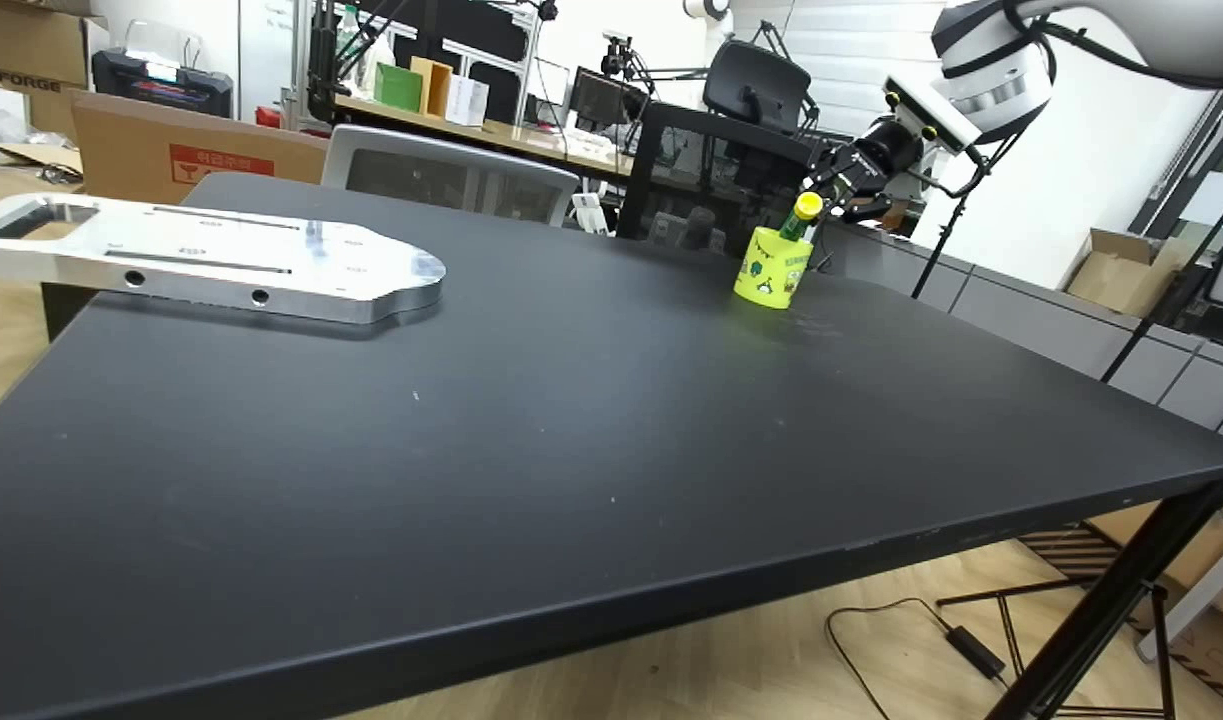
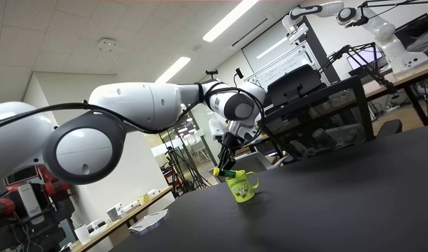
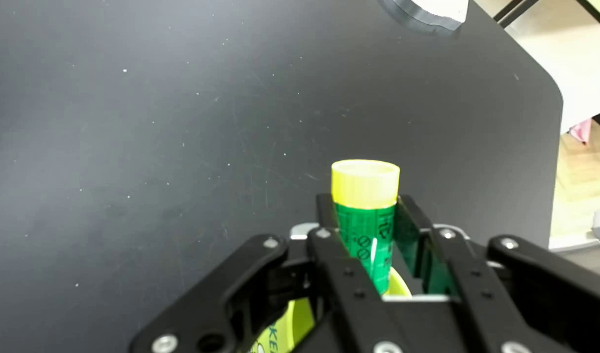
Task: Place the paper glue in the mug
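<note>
Near an edge of the desk (image 1: 531,430), your tool (image 3: 366,208) pinches the paper glue (image 3: 364,223) right at the mouth of the mug (image 2: 242,190), tipped with its yellow cap (image 3: 365,185) up, probably so the green part can slide inside.

the mug (image 2: 241,189) is smooth with a light gloss and printed sides; ceramic or plastic cannot be told. the glue stick (image 2: 227,173) looks like plastic, its cap (image 3: 365,186) smooth, its printed label (image 3: 364,234) catching a bright streak. the claw (image 3: 365,198) has a matt finish set with shiny metal screws (image 3: 165,343). the worktop (image 3: 182,122) is smooth and mostly matt, marked by pale specks and fine scratches. the slab (image 1: 221,240) is polished metal, the arm (image 2: 124,99) looks like glossy plastic, a box (image 1: 136,150) is dull cardboard, a chair (image 1: 426,188) has a mesh back, and the floor (image 1: 721,665) looks like wood.
</note>
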Motion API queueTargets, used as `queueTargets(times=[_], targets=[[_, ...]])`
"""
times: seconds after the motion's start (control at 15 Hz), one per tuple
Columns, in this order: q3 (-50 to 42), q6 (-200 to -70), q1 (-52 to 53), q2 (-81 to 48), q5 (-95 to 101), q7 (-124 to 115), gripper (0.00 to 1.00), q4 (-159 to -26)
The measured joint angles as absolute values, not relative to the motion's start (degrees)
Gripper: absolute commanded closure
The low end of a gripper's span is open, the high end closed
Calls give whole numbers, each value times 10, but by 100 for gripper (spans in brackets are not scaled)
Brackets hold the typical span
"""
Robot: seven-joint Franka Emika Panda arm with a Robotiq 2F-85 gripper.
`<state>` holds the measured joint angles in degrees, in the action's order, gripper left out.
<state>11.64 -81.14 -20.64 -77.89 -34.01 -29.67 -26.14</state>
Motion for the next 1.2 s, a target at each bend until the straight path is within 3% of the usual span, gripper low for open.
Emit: queueTargets(times=[0.13,0.2,0.33,0.67,1.2], targets=[[116,-814,-206,-779,-340,-299,91,-261],[116,-815,-206,-779,-340,-300,41,-261],[117,-817,-207,-779,-341,-303,36,-261],[119,-817,-207,-779,-350,-308,2,-257],[138,-800,-207,-748,-358,-308,0,-233]])
